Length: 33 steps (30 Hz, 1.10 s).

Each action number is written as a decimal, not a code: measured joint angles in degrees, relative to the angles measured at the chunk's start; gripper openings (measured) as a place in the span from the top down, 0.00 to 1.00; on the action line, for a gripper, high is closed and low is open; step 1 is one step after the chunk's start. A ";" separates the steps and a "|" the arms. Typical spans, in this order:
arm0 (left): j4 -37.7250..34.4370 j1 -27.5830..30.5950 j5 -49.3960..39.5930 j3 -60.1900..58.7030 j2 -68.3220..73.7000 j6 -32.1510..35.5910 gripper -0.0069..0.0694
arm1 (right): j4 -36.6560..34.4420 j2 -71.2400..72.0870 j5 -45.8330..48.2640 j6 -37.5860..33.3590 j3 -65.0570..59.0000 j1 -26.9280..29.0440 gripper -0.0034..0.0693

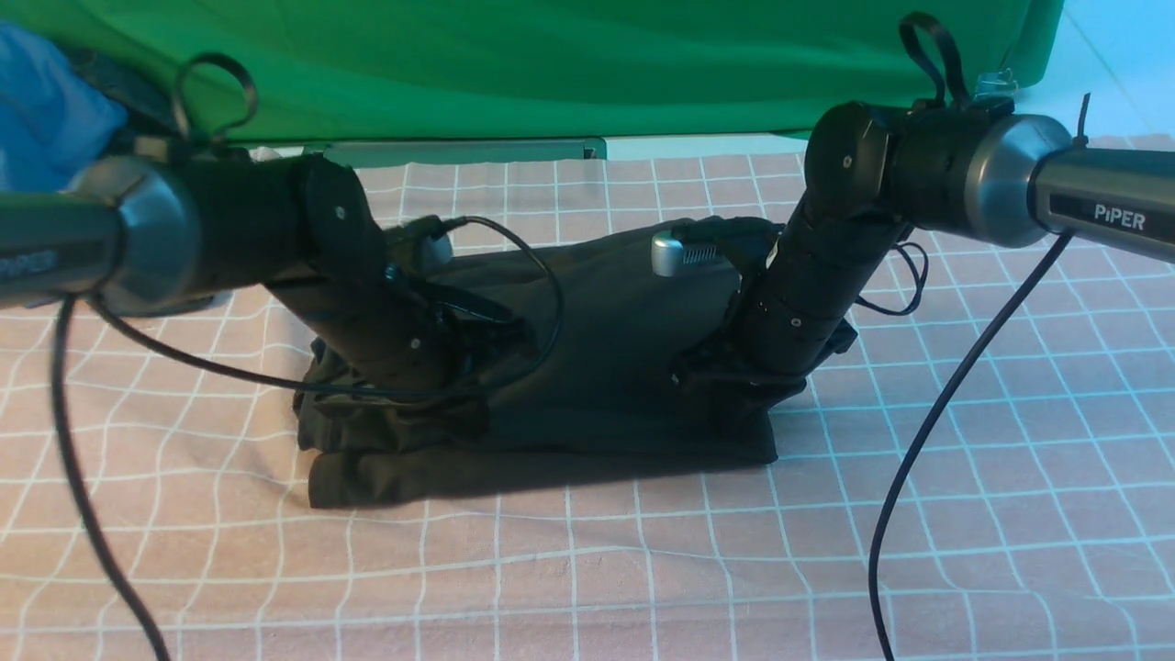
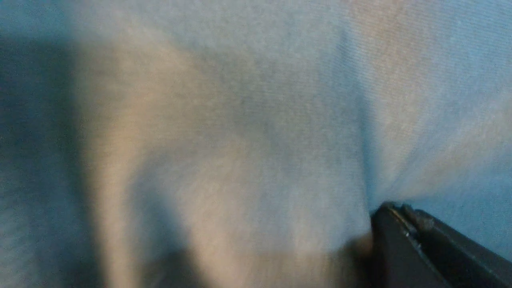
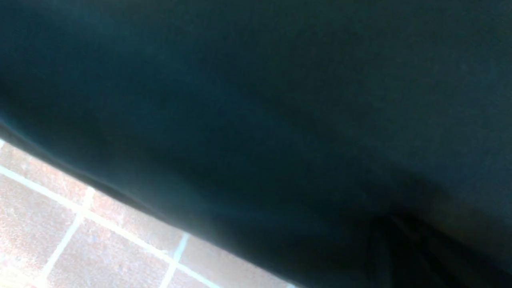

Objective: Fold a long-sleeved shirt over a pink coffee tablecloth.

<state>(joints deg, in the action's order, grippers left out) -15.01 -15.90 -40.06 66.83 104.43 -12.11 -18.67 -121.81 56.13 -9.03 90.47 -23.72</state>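
Left gripper (image 2: 394, 212): clenched — shirt (image 1: 597, 367) fabric pinched at its tips.
Right gripper (image 1: 711, 372): clamped tight — buried in the shirt.
Shirt: bunched on pink tablecloth (image 1: 964, 459).

We can read one word clearly: "PiPER", in white letters on a dark band along the right arm (image 1: 1115, 216), above and to the right of the shirt (image 1: 597, 367). On the left arm (image 1: 37, 262), above and to the left of the shirt, we make out pale letters on a matching dark band. They are too blurred and too cut off at the picture's edge for us to read with any certainty.
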 joint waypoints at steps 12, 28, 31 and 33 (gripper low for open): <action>3.97 5.42 -0.57 -0.47 -6.81 -1.98 0.89 | 1.89 5.90 -0.50 -0.51 5.65 -2.86 0.90; 4.86 16.20 -4.28 -0.47 -1.69 -2.75 0.89 | 2.24 -1.53 0.71 -1.66 5.76 -8.06 0.90; 2.46 16.26 -4.44 -0.47 -4.80 -2.27 0.89 | 2.30 -1.34 1.92 -1.68 6.50 -8.06 0.90; -0.17 15.93 -4.44 -0.47 -5.91 -0.73 0.89 | 2.36 -1.01 2.34 -1.68 6.93 -8.06 0.90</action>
<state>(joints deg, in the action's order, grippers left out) -15.18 0.02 -44.51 66.36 98.52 -12.84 -16.31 -122.82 58.47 -10.71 97.40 -31.78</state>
